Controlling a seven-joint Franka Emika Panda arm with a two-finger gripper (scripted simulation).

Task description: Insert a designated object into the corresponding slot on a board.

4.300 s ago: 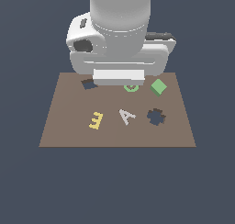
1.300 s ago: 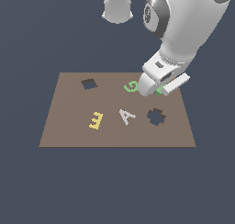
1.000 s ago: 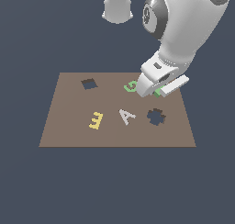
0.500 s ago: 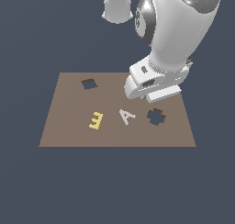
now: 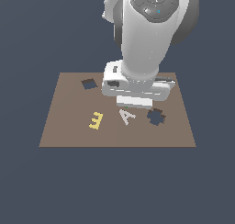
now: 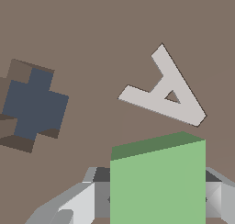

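In the wrist view my gripper (image 6: pixel 156 198) is shut on the light-green square block (image 6: pixel 158 182), with a grey finger (image 6: pixel 75 204) showing on each side of it. The block hangs above the brown board (image 6: pixel 92 44), close to the white letter A (image 6: pixel 165 92). In the exterior view my hand (image 5: pixel 134 100) is over the middle of the board (image 5: pixel 64 126) and hides the block. The small dark square slot (image 5: pixel 89 84) lies toward the board's far corner on the exterior view's left, apart from my hand.
A dark flower-shaped hole (image 5: pixel 156 117) (image 6: pixel 32 106) lies on the exterior view's right of the white A (image 5: pixel 126 115). A yellow letter E (image 5: pixel 96 120) lies to its left. The arm's body hides the back middle of the board.
My hand has moved from the board's back right toward the exterior view's left, with the green block in it, and is now over the middle near the A.
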